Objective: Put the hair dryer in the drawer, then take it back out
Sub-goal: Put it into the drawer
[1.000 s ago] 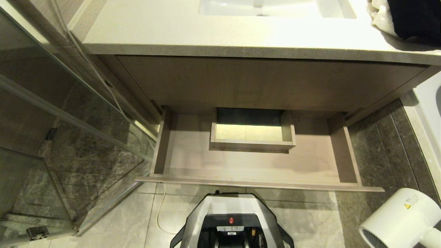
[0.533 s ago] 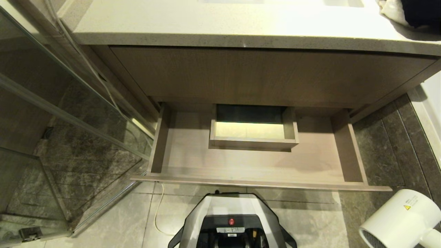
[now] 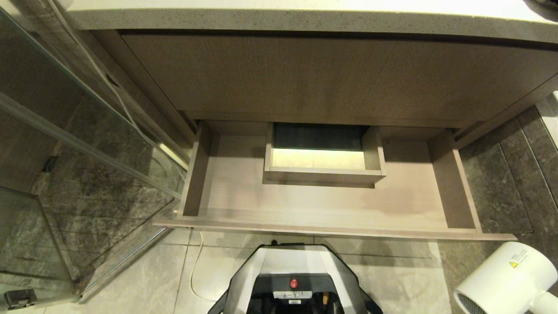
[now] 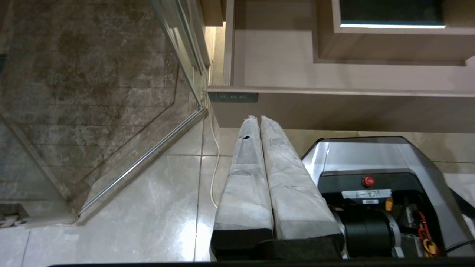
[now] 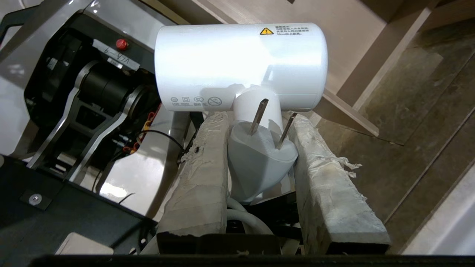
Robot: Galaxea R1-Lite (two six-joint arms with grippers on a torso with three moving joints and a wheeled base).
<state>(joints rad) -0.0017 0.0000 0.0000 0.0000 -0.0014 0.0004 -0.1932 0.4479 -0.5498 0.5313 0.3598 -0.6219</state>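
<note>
The drawer stands pulled out below the vanity, tan wood, with nothing on its floor and a rectangular cutout at the back. The white hair dryer hangs at the lower right, outside the drawer's front right corner and above the floor. In the right wrist view my right gripper is shut on the hair dryer at its handle, with the white plug wedged between the padded fingers. My left gripper is shut on nothing and parked low, in front of the drawer's front panel.
A glass shower door runs along the left. The countertop overhangs the drawer at the top. My base sits right before the drawer front. A white cord lies on the floor tiles.
The whole head view has shifted: the countertop slid toward the top, the sink left the picture and the drawer looks larger. The hair dryer keeps its place at the lower right.
</note>
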